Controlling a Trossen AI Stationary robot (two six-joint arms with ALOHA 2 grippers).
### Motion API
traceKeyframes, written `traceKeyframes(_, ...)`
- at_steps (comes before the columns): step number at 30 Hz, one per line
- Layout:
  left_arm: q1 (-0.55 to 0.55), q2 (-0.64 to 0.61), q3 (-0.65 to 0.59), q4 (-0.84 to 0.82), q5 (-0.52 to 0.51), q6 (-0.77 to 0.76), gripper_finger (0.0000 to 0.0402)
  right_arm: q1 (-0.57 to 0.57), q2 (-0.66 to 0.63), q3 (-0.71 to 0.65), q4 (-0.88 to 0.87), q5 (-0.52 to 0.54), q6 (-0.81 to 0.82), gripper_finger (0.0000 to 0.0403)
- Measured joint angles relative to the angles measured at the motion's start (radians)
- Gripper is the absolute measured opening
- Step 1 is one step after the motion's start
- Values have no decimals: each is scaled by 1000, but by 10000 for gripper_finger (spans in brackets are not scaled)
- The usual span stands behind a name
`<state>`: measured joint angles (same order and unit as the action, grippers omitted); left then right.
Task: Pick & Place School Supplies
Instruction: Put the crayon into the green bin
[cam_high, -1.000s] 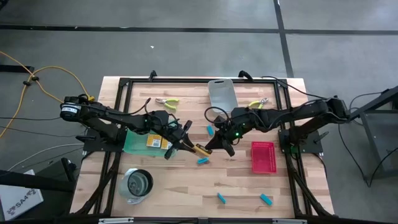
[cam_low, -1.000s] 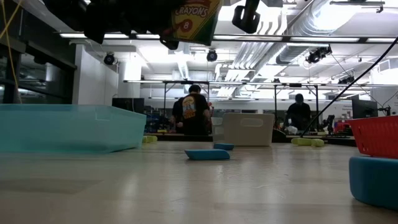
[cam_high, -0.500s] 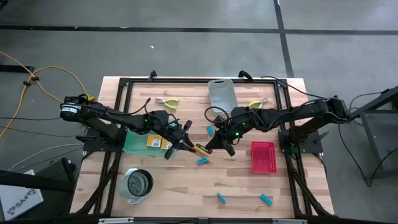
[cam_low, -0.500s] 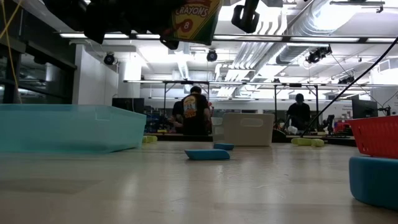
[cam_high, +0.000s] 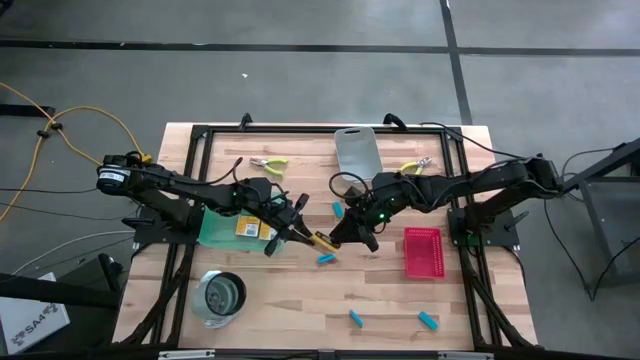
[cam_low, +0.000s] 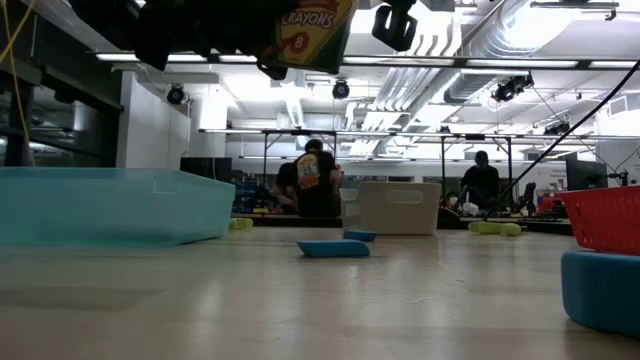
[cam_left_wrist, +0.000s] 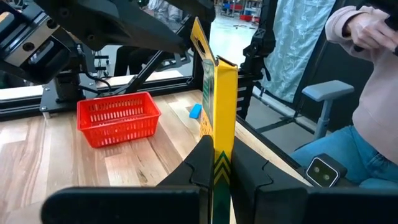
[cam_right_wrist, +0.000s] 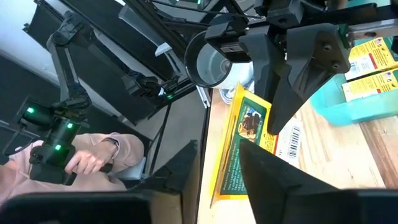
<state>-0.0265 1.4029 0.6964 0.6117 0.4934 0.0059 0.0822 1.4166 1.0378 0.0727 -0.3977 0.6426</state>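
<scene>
Lettering on the crayon box (cam_low: 312, 30) reads "CRAYONS" with an "8" beneath in the low view, where the box hangs cut off by the picture's upper edge. The left gripper (cam_high: 297, 233) pinches this box above the middle of the table (cam_high: 300, 300), its fingers (cam_left_wrist: 202, 163) tight against both flat sides. The right gripper (cam_high: 341, 232) sits at the box's other end; in the right wrist view its fingers (cam_right_wrist: 180, 167) stand slightly apart on either side of the box, whose barcode shows, though contact cannot be told. Two more crayon boxes (cam_right_wrist: 371, 65) lie in the teal bin (cam_high: 215, 230) near the left edge; their print is too small to read. Light-blue blocks (cam_high: 355, 318) rest near the front edge, beside the red basket (cam_high: 422, 252). A person's pink sleeve (cam_left_wrist: 373, 68) shows beyond the table.
</scene>
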Motion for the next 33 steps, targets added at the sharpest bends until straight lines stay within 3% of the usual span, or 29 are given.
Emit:
traceKeyframes(6,0,0,0,-1,-26,-87,19,-50,-44,0,-57,-111,-19,138)
traceKeyframes(12,7,-28,0,-71,-27,-185,18,-133,-101,-1,-336,-123,-38,145)
traceKeyframes(16,26,-92,0,-224,-71,-252,18,-145,-131,0,-490,-27,-72,138)
traceKeyframes(22,33,-217,0,-406,-315,-411,18,-92,-132,0,-543,71,-75,135)
traceKeyframes(26,32,-300,0,-486,-396,-513,18,-35,-132,0,-563,138,-83,135)
traceKeyframes(33,2,-381,-6,-617,-502,-706,18,92,-132,-27,-624,393,-143,135)
